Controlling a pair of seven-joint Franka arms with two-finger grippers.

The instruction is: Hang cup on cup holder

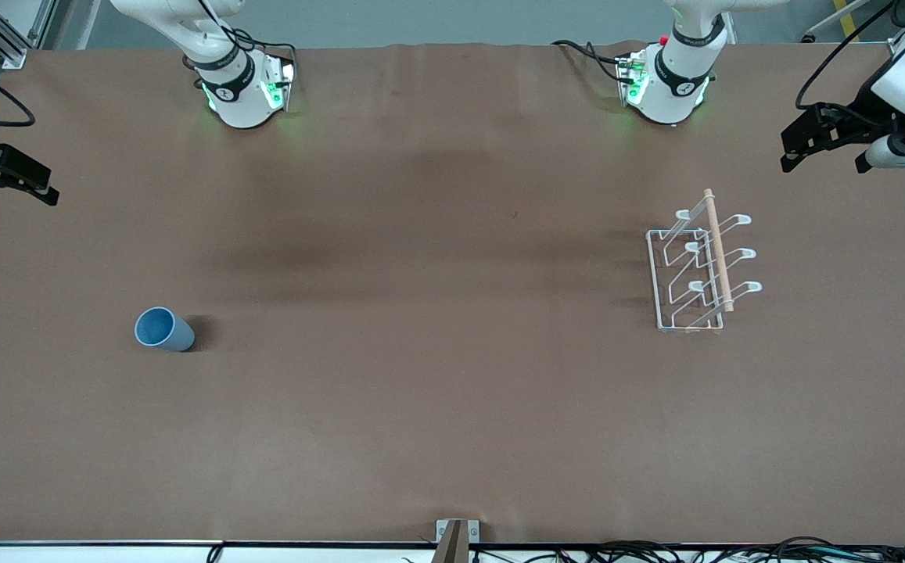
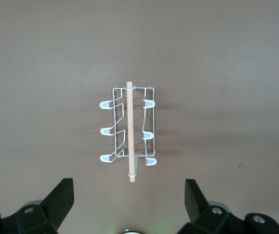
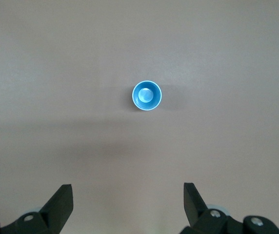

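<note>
The light-blue cup (image 1: 163,329) stands upright, mouth up, on the brown table toward the right arm's end; the right wrist view looks straight down into the cup (image 3: 147,95). The white wire cup holder (image 1: 694,270) with its wooden bar stands toward the left arm's end, and the left wrist view shows the cup holder (image 2: 129,130) from above with bare prongs. My right gripper (image 1: 14,195) (image 3: 128,197) hangs open and empty high over the table's edge at the right arm's end. My left gripper (image 1: 824,160) (image 2: 129,195) hangs open and empty high over the left arm's end.
The two arm bases (image 1: 245,94) (image 1: 667,86) stand along the table edge farthest from the front camera. A small metal bracket (image 1: 452,538) and cables (image 1: 655,554) sit at the nearest edge. Bare brown cloth (image 1: 421,313) spans between cup and holder.
</note>
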